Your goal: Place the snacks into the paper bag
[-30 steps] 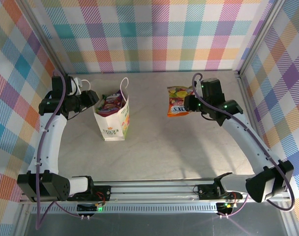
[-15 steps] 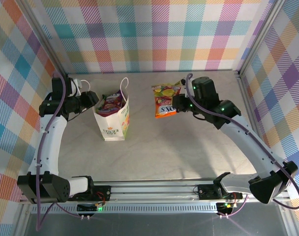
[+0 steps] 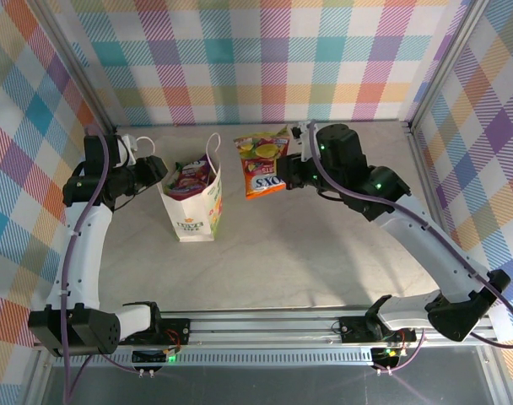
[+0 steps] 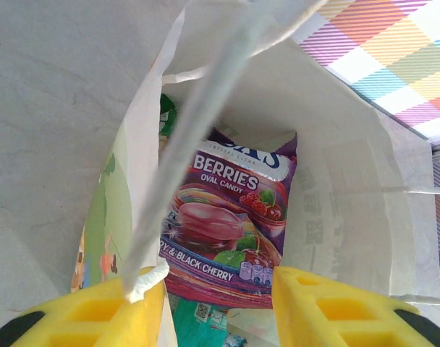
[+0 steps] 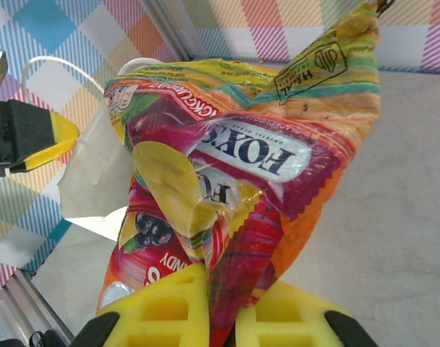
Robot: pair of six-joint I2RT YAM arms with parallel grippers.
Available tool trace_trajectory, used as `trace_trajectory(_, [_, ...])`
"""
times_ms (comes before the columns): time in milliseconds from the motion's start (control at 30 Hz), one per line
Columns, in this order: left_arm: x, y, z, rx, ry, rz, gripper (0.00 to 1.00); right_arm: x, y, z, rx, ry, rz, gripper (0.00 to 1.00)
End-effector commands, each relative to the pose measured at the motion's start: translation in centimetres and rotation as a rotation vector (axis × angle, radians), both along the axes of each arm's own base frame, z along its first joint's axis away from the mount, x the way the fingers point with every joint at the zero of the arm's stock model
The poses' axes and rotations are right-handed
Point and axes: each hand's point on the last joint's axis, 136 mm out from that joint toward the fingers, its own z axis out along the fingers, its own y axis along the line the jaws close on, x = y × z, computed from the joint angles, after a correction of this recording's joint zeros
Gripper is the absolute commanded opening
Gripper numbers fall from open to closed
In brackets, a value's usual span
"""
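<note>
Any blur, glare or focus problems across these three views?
Top external: evenly lit and sharp, shadows faint beside the paper bag. Left wrist: the bag's cord handle, close to the lens, is blurred, while the berry candy packet print is legible. Right wrist: light sheen on the held snack packet, lettering readable.

**Top external.** Fixed, high above and behind the arm bases, looking down on the whole table [image 3: 307, 245]. The paper bag [image 3: 193, 209] stands left of centre, seen from afar.

**Left wrist.** Above and just left of the bag's mouth, looking inside at a slant, very close. Its own yellow fingers [image 4: 90, 314] lie along the lower edge.

**Right wrist.** Right of the bag, facing it from high up across the table, with an orange candy packet [image 5: 234, 166] close against the lens.

**Shared.** All three views take in the bag. The top and right wrist views share the packet.
</note>
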Motion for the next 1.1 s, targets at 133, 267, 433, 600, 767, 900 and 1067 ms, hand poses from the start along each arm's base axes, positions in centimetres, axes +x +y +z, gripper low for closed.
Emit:
trace_trajectory(133, [-0.8,0.6,0.3,0.011,-0.006,0.003,0.43,-0.3,1.6,4.0,0.041,-0.11,0.04,0.05])
trace_trajectory(267, [-0.8,0.7,0.4,0.009,-0.007,0.006,0.43,-0.9,2.7,5.1,0.037,-0.144,0.08,0.05])
trace_trajectory(433, [-1.1,1.0,0.7,0.021,-0.011,0.015,0.43,-1.1,3.9,5.9,0.041,-0.177,0.105,0.05])
trace_trajectory(600, [-1.1,1.2,1.1,0.02,-0.02,0.021,0.43,-1.6,5.7,6.7,0.046,-0.204,0.156,0.05])
trace_trajectory(767, [-1.2,1.3,1.2,0.013,-0.024,0.028,0.43,-1.9,7.5,7.4,0.053,-0.228,0.2,0.05])
trace_trajectory(900, [-1.3,1.5,1.3,0.013,-0.03,0.034,0.43,-1.8,8.7,7.7,0.073,-0.237,0.226,0.05])
trace_trajectory(1067, [-1.4,1.7,1.4,0.023,-0.029,0.04,0.43,-1.6,10.2,8.1,0.109,-0.236,0.254,0.05])
